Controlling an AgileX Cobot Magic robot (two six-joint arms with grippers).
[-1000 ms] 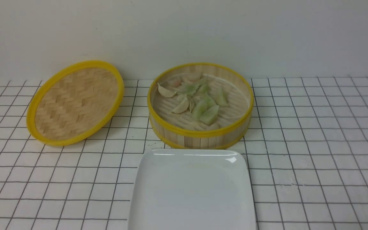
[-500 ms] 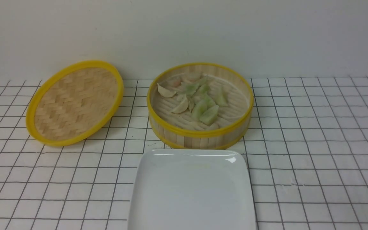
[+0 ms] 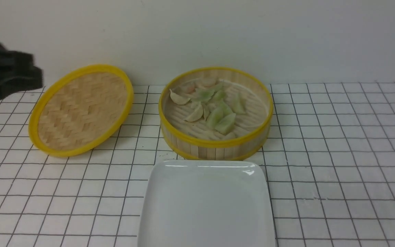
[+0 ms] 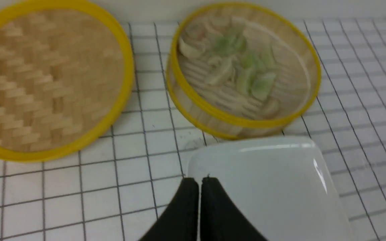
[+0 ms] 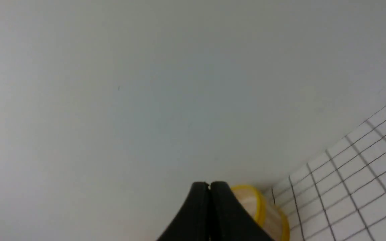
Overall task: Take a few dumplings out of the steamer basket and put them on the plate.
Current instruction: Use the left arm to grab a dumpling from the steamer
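At the far left, my dark left arm (image 3: 7,70) hangs above the white grid-lined counter (image 3: 338,154). Its end effector (image 4: 199,181) has its black fingers pressed together on nothing, and in the wrist view the tips show against a corner of the glossy white rounded-square plate (image 3: 207,206). Next lies the flat woven-bamboo lid with a yellow rim (image 3: 81,109). Beside it, apart, stands the round bamboo steamer basket with yellow rims (image 3: 214,145), and the pale beige and light green crescent dumplings (image 3: 214,111) lie on its floor. The plate sits just in front of it, nearer me. My right end effector (image 5: 209,184) is closed too, empty, facing the wall.
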